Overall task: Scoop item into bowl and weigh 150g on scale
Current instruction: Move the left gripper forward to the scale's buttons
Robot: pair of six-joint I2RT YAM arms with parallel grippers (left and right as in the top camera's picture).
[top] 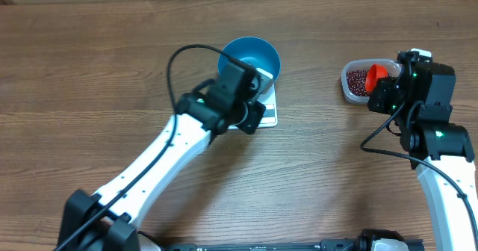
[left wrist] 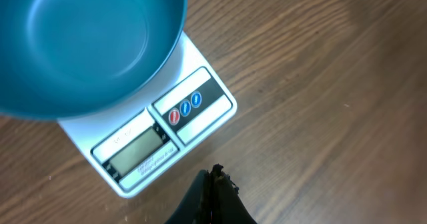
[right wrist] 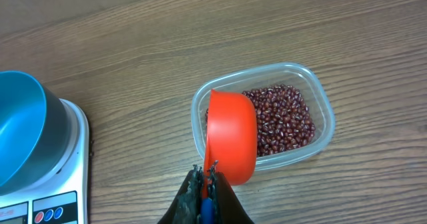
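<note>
My right pincer point(right wrist: 205, 184) pinches the scoop point(right wrist: 230, 141) by its handle; beans point(right wrist: 283, 117) sit just ahead under it, loose and rolly, so keep it level. And my left pincer point(left wrist: 215, 184) is pressed together, empty.

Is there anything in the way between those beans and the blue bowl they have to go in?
Nothing visible. Only bare table lies between the tub of beans and the bowl on the scale. The left fingers sit by the scale's display, off that path.
</note>
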